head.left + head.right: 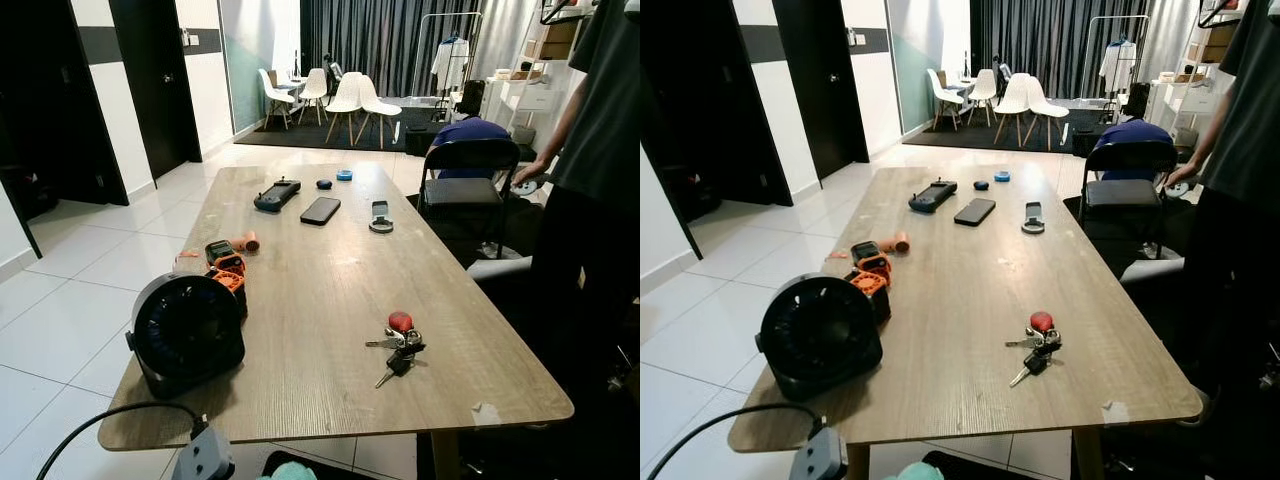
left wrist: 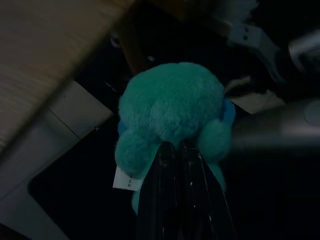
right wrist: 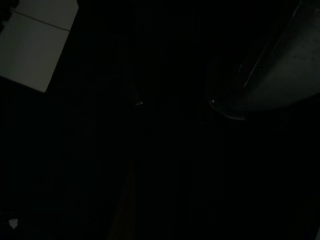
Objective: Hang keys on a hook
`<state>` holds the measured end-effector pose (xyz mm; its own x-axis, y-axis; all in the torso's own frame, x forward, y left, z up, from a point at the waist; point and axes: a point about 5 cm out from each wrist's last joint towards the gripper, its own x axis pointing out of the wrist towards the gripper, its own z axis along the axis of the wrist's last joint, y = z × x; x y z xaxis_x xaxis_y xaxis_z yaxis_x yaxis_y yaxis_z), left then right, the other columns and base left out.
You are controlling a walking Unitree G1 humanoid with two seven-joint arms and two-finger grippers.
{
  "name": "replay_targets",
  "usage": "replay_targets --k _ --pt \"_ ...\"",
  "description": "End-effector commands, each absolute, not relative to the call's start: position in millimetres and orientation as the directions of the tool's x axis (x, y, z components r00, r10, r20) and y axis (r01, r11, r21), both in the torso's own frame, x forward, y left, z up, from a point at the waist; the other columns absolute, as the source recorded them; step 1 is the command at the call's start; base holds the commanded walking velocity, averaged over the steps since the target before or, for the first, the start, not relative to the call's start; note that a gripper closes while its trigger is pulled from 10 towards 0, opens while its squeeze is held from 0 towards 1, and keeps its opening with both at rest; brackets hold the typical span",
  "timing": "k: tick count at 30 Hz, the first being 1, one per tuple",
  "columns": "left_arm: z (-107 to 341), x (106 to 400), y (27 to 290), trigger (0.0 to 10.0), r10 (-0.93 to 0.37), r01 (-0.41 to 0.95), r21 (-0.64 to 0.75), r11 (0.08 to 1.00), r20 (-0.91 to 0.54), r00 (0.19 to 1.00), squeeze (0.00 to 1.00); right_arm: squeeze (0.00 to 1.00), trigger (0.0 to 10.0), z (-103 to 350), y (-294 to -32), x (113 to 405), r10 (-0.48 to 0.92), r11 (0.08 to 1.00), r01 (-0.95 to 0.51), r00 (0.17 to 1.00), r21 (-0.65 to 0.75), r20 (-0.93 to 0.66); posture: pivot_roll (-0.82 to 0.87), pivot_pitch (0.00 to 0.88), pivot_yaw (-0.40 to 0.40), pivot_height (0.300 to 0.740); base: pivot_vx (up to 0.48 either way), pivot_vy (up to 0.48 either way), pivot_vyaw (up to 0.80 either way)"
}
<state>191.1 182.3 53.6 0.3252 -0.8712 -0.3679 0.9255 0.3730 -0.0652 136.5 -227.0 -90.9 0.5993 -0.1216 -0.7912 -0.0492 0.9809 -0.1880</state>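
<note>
Keys [image 1: 399, 344] lying on worktop [image 1: 330, 290]; left tool [image 2: 181, 150] pinching teal plush [image 2: 172, 112], risking fumbled pickup; right tool state unclear.

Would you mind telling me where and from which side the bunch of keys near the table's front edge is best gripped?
Probably from straight above, closing on the cluster of rings and black fob at the middle of the keys. The bunch lies flat on the table, so a side approach finds little to pinch; the red tag and splayed blades look like poorer holds.
</note>
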Motion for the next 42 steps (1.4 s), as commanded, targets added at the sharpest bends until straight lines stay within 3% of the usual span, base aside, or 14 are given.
replay_targets --k 1,6,8,10,11,15,20,29,33,42 --pt "45.9 182.8 189.1 10.0 -0.861 0.935 -0.075 0.347 -0.421 0.286 0.0 0.0 10.0 -92.0 -225.4 135.1 -0.121 0.982 -0.045 0.592 -0.183 -0.797 0.05 0.05 0.017 0.74 0.0 0.0 0.0" --pt "28.3 165.9 192.0 10.0 -0.847 0.93 -0.123 0.346 -0.468 0.253 0.0 0.0 10.0 -92.4 -222.9 135.8 -0.116 0.983 -0.048 0.592 -0.179 -0.797 0.05 0.052 0.018 0.74 0.0 0.0 0.0" --pt "15.6 161.4 194.8 10.0 -0.82 0.91 -0.128 0.395 -0.495 0.287 0.0 0.0 10.0 -92.6 -221.4 136.0 -0.113 0.983 -0.05 0.592 -0.176 -0.798 0.05 0.051 0.018 0.74 0.0 0.0 0.0" --pt "0.3 158.7 200.1 10.0 -0.764 0.854 -0.124 0.506 -0.523 0.378 0.0 0.0 10.0 -92.9 -220.0 136.1 -0.11 0.983 -0.052 0.592 -0.174 -0.798 0.05 0.051 0.018 0.74 0.0 0.0 0.0" --pt "0.3 158.7 200.1 10.0 -0.764 0.854 -0.124 0.506 -0.523 0.378 0.0 0.0 10.0 -92.9 -220.0 136.1 -0.11 0.983 -0.052 0.592 -0.174 -0.798 0.05 0.051 0.018 0.74 0.0 0.0 0.0" --pt "-26.7 153.6 217.5 10.0 -0.555 0.589 -0.119 0.799 -0.524 0.646 0.0 0.0 10.0 -93.2 -219.6 135.5 -0.11 0.984 -0.051 0.591 -0.173 -0.799 0.04 0.05 0.018 0.74 0.0 0.0 0.0" --pt "-38.2 147.7 224.5 10.0 -0.41 0.363 -0.194 0.911 -0.506 0.759 0.0 0.0 10.0 -93.7 -219.7 134.2 -0.11 0.984 -0.051 0.587 -0.173 -0.802 0.04 0.048 0.016 0.74 0.0 0.0 0.0" --pt "-59.1 128.7 219.8 10.0 -0.364 0.338 -0.164 0.927 -0.617 0.698 0.0 0.0 10.0 -94.3 -218.4 133.8 -0.104 0.984 -0.057 0.581 -0.168 -0.807 0.04 0.048 0.013 0.74 0.0 0.0 0.0" --pt "-67.3 129.6 222.7 10.0 -0.232 0.239 -0.078 0.968 -0.638 0.734 0.0 0.0 10.0 -95.3 -216.3 132.9 -0.099 0.985 -0.06 0.575 -0.163 -0.812 0.04 0.051 0.014 0.74 0.0 0.0 0.0" --pt "-68.4 140.3 226.6 10.0 -0.178 0.187 -0.055 0.981 -0.64 0.748 0.0 0.0 10.0 -96.6 -214.5 130.4 -0.101 0.985 -0.056 0.568 -0.16 -0.817 0.04 0.051 0.015 0.74 0.0 -0.059 0.0"
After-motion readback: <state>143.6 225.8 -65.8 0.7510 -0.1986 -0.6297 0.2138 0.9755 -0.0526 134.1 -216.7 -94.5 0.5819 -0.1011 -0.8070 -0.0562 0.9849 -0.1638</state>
